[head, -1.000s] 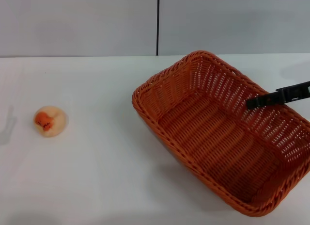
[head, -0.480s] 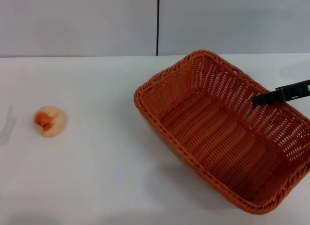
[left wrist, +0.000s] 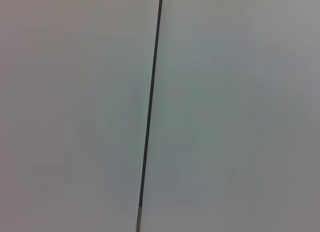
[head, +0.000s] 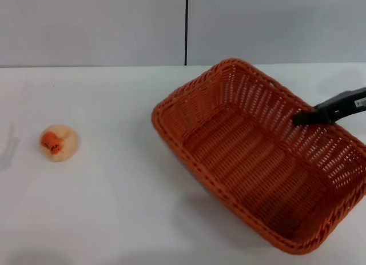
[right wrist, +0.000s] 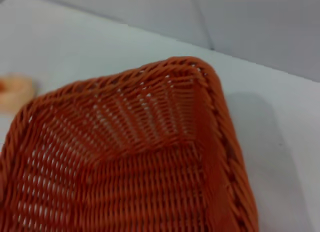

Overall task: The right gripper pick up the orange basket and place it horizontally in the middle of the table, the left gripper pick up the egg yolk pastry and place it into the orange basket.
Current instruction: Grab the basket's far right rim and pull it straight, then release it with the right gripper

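The orange basket (head: 251, 162) rests on the right half of the white table (head: 114, 213), casting a shadow under its near side. My right gripper (head: 313, 116) reaches in from the right edge, one black finger inside the basket's far-right wall, shut on that rim. The right wrist view looks into a corner of the basket (right wrist: 130, 162). The egg yolk pastry (head: 58, 143), a pale ball with an orange blotch, rests on the table far left, well apart from the basket; it shows again as a blurred edge (right wrist: 14, 92). The left gripper is out of view.
A grey wall with a dark vertical seam (head: 186, 28) stands behind the table; the left wrist view shows only that seam (left wrist: 150, 112). Bare tabletop (right wrist: 90, 42) lies between the pastry and the basket.
The basket has shifted a little to the left and turned slightly with the right gripper, whose finger now slopes more steeply. The pastry has not moved.
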Robot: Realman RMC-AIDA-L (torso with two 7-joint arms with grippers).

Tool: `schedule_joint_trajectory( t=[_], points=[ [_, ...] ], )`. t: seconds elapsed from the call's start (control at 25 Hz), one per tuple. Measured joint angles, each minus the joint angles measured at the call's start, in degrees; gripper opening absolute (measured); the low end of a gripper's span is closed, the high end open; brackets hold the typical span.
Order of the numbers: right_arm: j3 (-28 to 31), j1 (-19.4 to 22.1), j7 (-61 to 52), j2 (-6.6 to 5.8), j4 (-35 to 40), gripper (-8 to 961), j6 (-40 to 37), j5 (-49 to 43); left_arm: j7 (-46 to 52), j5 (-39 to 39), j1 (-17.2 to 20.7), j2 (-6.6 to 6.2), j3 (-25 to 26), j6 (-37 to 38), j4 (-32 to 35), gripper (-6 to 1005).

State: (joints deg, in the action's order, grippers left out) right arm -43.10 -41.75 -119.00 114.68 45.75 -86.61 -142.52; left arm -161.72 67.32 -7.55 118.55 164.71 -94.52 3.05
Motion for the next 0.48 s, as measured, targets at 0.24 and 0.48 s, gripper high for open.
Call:
schedule_joint_trajectory(
  t=[0.24, 0.48],
  points=[
    [-2.4, -1.5, 12.0, 1.02, 4.9, 179, -4.2, 0.3, 0.0, 0.1, 1.6, -0.05, 0.0, -0.8, -0.1, 817],
    [-2.4, -4.0, 24.0, 1.09, 6.1, 192, -5.5, 0.4, -0.1, 0.2, 4.0, -0.06, 0.0, -2.4, -0.1, 818]
  ],
)
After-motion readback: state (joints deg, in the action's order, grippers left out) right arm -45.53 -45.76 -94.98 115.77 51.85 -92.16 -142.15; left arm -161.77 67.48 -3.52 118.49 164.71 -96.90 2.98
